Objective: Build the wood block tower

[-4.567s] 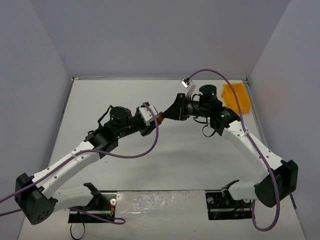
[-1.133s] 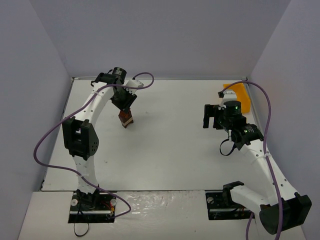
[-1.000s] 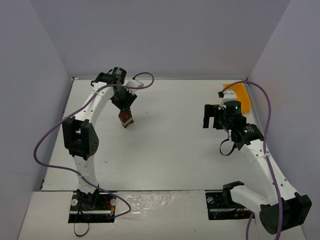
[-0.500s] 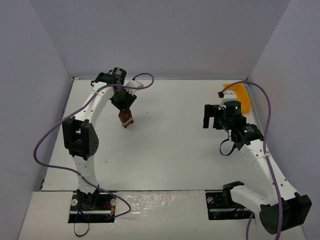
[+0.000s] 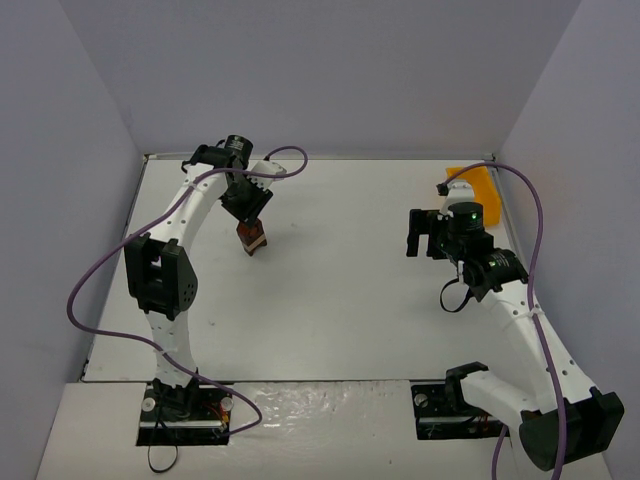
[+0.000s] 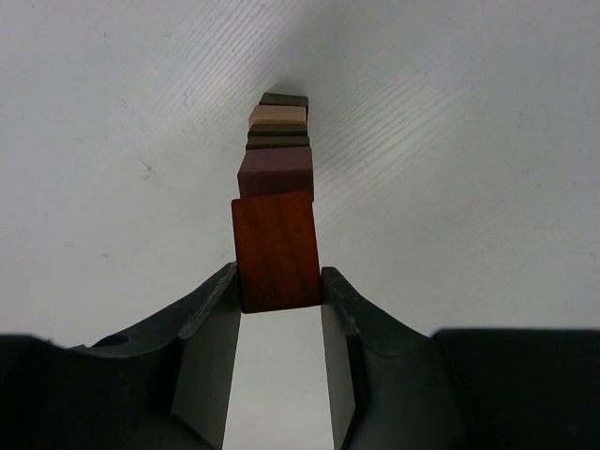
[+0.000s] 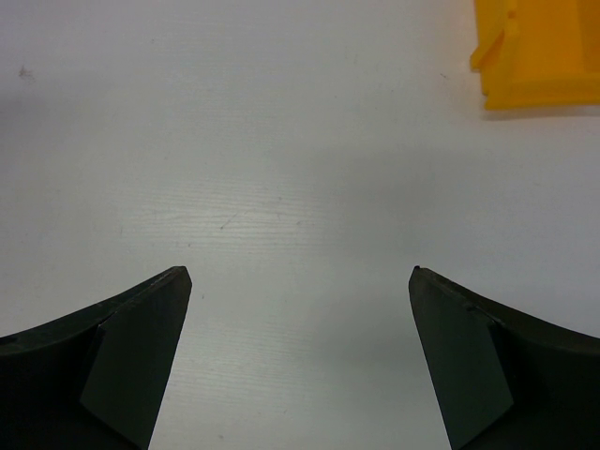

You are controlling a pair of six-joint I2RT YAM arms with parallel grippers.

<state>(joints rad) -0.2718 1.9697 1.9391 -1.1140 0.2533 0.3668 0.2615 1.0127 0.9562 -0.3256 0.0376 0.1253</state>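
The left hand [image 6: 278, 284] clamps the reddish top block [image 6: 275, 246] of the tower [image 6: 276, 172] on the table [image 6: 450, 141]. The right hand [image 7: 300, 277] hangs spread wide, empty, near the yellow bin [image 7: 539, 42].

1. White table [image 5: 340, 300], matte top (fine grain shows in the wrist views).
2. Plain pale grey-lavender back wall [image 5: 320, 70], left wall [image 5: 50, 200], right wall [image 5: 590, 180].
3. Soft, even light; faint shadows.

A narrow tower [image 5: 252, 238] of small wood blocks stands upright, upper left of the overhead frame. Its reddish-orange top block [image 6: 275, 250], pinched between dark fingers [image 6: 208, 356], caps purple-brown, dark and tan pieces.
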